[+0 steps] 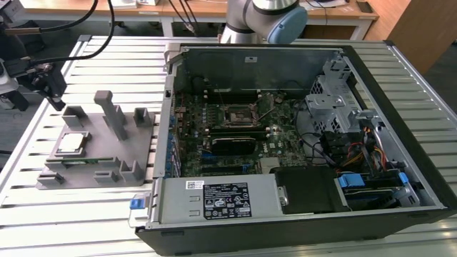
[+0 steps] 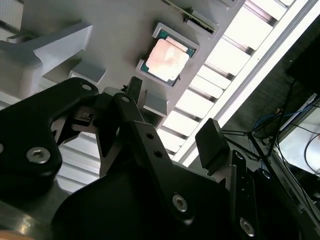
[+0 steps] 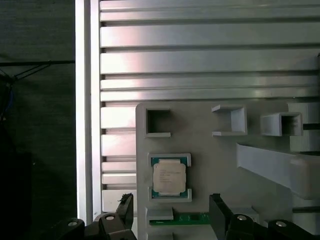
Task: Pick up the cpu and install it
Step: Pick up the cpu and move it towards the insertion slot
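We note the slatted table (image 1: 71, 227) carrying an open computer case (image 1: 300, 238), laid with its socket (image 1: 236, 115) facing up. On the exterior view's left, a grey fixture (image 1: 100, 160) keeps parts in pockets. The gripper (image 3: 171, 199) hovers above it, spread and empty. The cpu (image 3: 170, 178) lies flat in its pocket, metal top up, which we judge suits a grasp from above.

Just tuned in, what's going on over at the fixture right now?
The arm's gripper hangs open over the grey plastic fixture at the exterior view's left, and it holds nothing. The small square silvery-topped cpu lies flat in its pocket on that fixture, untouched and not yet picked up. The open black computer case, with its green motherboard, stands beside the fixture on the exterior view's right.
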Controlling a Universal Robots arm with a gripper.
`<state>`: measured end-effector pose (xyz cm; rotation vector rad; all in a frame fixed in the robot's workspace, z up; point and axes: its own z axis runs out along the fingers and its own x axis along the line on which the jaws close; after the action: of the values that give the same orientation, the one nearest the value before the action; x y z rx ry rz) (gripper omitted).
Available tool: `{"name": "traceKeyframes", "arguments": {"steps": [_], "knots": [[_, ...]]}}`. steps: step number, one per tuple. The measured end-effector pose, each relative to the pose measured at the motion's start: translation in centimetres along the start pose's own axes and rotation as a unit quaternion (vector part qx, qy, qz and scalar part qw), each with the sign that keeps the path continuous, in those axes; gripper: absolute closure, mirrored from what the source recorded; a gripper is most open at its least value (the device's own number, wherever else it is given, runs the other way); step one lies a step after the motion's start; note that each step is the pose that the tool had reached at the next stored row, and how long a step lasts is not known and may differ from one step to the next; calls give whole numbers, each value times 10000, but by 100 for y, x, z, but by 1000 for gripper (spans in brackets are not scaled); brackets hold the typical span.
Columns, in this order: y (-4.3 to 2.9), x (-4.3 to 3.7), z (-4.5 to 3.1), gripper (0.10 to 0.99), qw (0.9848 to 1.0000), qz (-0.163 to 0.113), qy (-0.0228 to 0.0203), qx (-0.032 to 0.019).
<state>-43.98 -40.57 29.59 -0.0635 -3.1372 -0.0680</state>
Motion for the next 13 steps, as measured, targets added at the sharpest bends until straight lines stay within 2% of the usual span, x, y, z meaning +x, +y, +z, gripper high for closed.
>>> {"name": "traceKeyframes", "arguments": {"steps": [13], "knots": [[-14,27,168,380,10000,-59,2,-2]]}}
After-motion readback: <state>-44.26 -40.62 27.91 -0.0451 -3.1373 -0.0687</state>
